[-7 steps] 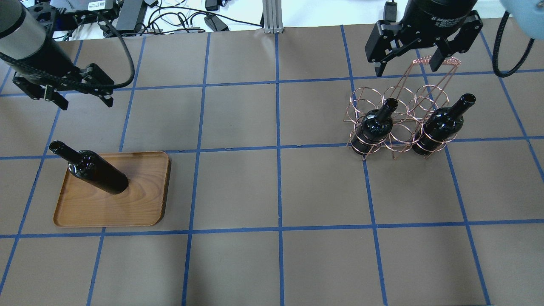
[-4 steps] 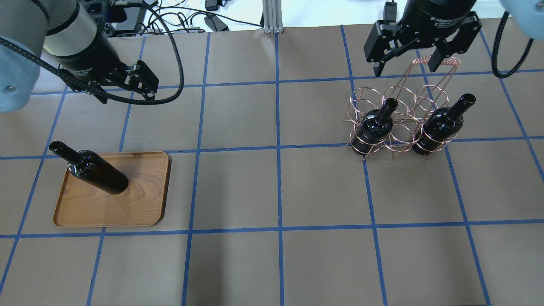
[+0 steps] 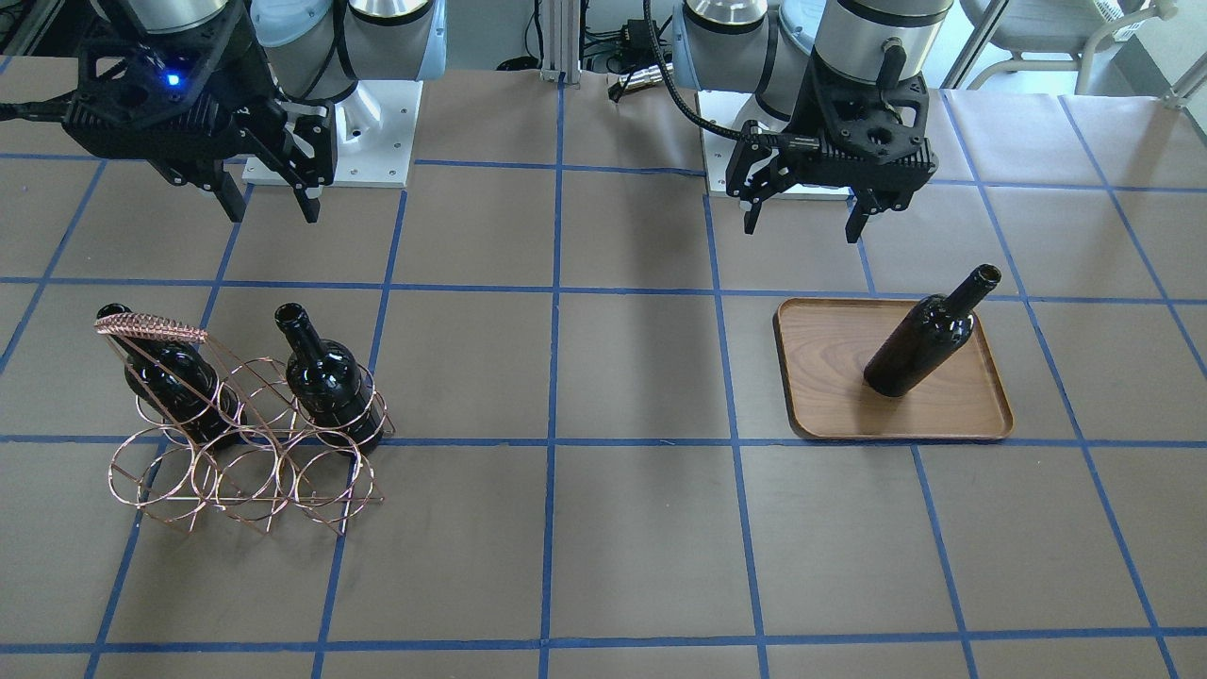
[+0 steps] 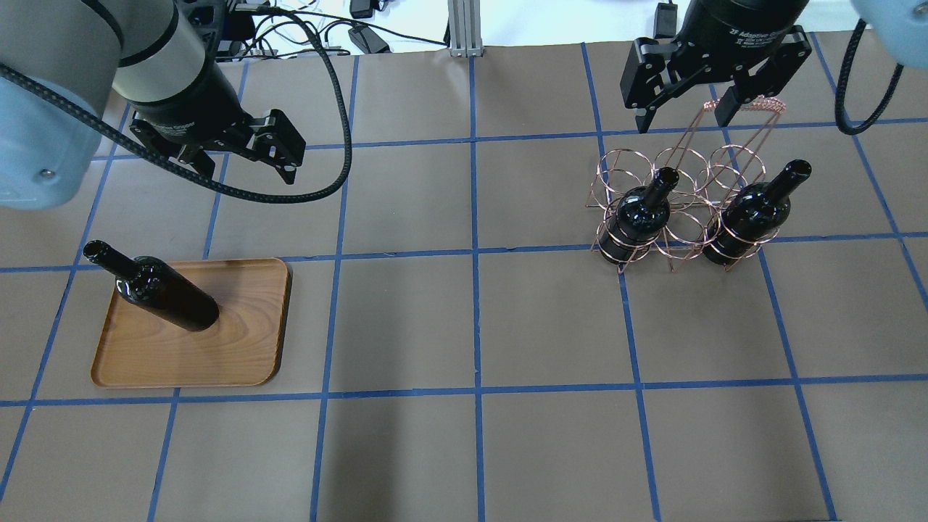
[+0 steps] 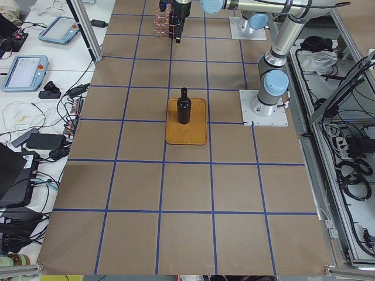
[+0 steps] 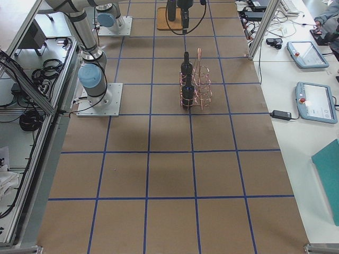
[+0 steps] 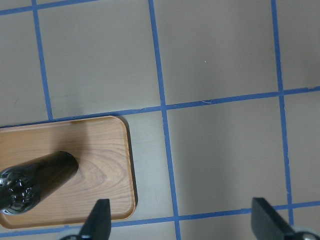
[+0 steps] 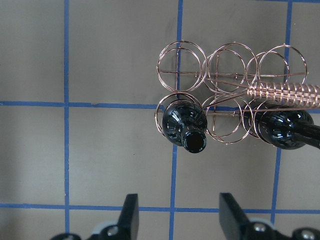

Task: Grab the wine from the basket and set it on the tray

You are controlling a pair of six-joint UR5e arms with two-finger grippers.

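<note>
One wine bottle (image 4: 163, 293) stands on the wooden tray (image 4: 239, 348), also in the front view (image 3: 919, 344) and the left wrist view (image 7: 35, 180). My left gripper (image 4: 246, 165) is open and empty, high up, beyond the tray's right corner in the overhead view. The copper wire basket (image 4: 674, 217) holds two more bottles, one (image 4: 641, 214) at its left and one (image 4: 754, 206) at its right. My right gripper (image 4: 683, 119) is open and empty, above the basket near its handle (image 4: 754, 105). The right wrist view shows a bottle mouth (image 8: 194, 142) just ahead of the open fingers.
The table is brown paper marked with a blue tape grid (image 4: 475, 254). Cables and power bricks (image 4: 319, 32) lie along the far edge in the overhead view. The robot bases (image 3: 330, 123) stand at the top of the front view.
My left arm has swung to the right, from the far left edge to a spot above the tray's right side. My right gripper has shifted slightly. The bottles, basket and tray have not moved.
</note>
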